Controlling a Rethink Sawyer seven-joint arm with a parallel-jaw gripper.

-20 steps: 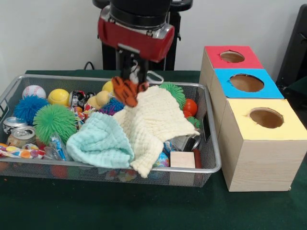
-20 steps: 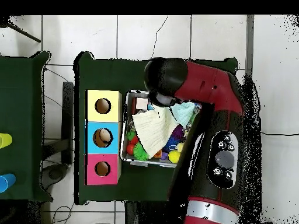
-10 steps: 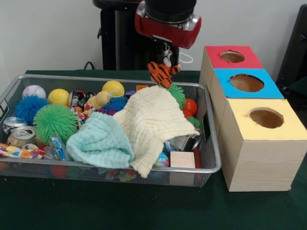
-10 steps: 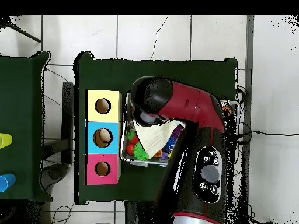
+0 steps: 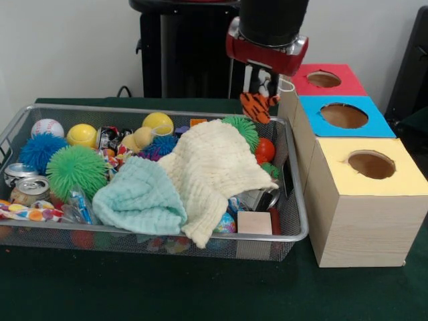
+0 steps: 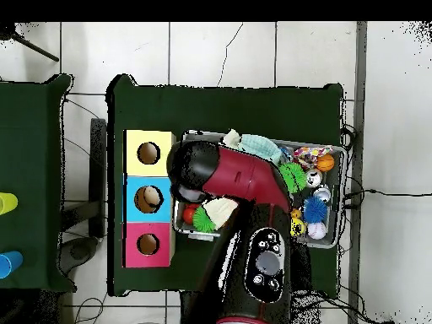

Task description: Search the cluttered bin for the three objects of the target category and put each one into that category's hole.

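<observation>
My gripper [image 5: 261, 87] is shut on a small orange striped tiger plush [image 5: 256, 107], which hangs above the right end of the wire bin [image 5: 167, 232], just left of the red box. Three boxes stand in a row to the right, with a red hole [image 5: 324, 79], a blue hole [image 5: 344, 115] and a yellow hole [image 5: 371, 164]. In the overhead view the red arm [image 6: 221, 175] hides gripper and toy, beside the blue box [image 6: 149, 199].
The bin holds a cream cloth [image 5: 210, 167], an aqua cloth [image 5: 140, 197], green [image 5: 75, 168] and blue [image 5: 39, 148] spiky balls, a baseball [image 5: 47, 127], yellow balls [image 5: 81, 135], cans [image 5: 30, 189], a wooden block [image 5: 254, 222] and a red ball [image 5: 265, 149].
The arm has carried the tiger plush from above the bin's middle rightward in the front view, to the bin's right end near the boxes.
</observation>
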